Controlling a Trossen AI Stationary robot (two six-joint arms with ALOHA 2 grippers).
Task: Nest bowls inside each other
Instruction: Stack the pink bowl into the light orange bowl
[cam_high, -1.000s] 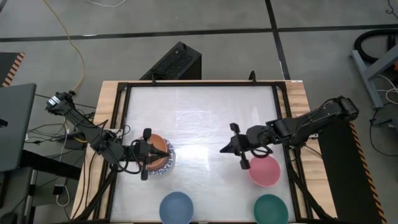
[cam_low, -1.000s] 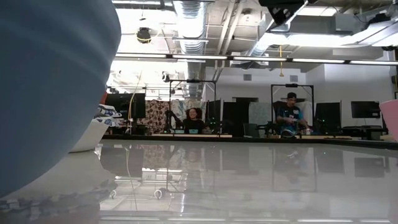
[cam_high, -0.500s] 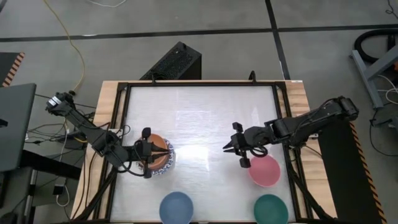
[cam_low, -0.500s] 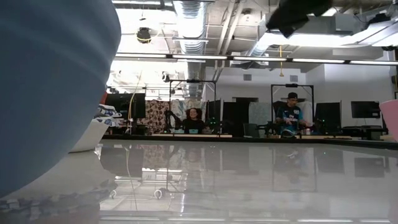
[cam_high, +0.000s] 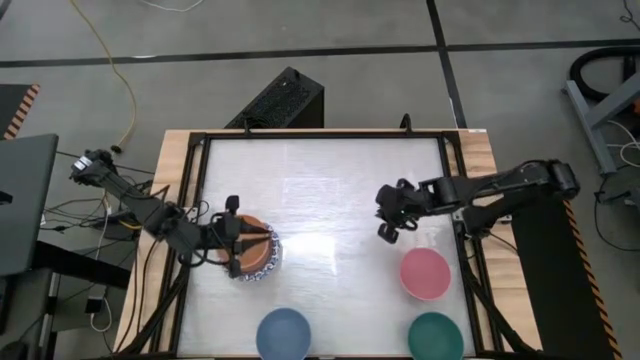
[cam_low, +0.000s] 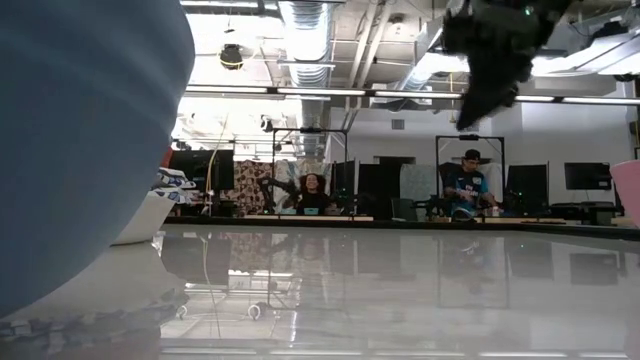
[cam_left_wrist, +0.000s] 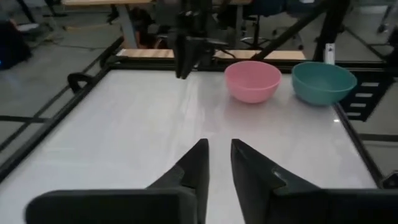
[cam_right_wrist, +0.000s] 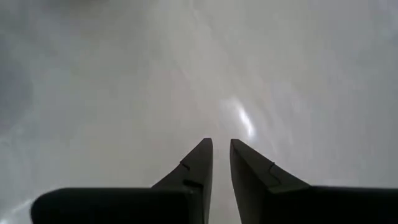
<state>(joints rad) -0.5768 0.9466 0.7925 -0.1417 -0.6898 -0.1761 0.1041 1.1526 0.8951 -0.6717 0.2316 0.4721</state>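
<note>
A stack of bowls (cam_high: 258, 252), an orange one on top inside a white one with a blue-patterned rim, stands on the table's left part; its side (cam_low: 150, 215) shows in the low view. The pink bowl (cam_high: 425, 273), the blue bowl (cam_high: 284, 333) and the dark green bowl (cam_high: 435, 336) each stand alone on their bases. My left gripper (cam_left_wrist: 219, 144) hangs over the stack, pointing toward the table's right, slightly open and empty. My right gripper (cam_high: 385, 230) hangs above bare table beyond the pink bowl, tipped down, slightly open and empty (cam_right_wrist: 221, 143).
A black frame (cam_high: 320, 133) rims the white table. The middle and far part of the table (cam_high: 320, 190) is bare. In the low view the blue bowl (cam_low: 80, 130) fills the left and people sit in the room behind.
My right gripper has gone from beside the pink bowl toward the table's far edge, tipped its fingers downward, rolled, and sunk lower, so it now shows in the low view. The pink bowl has stayed where it was.
</note>
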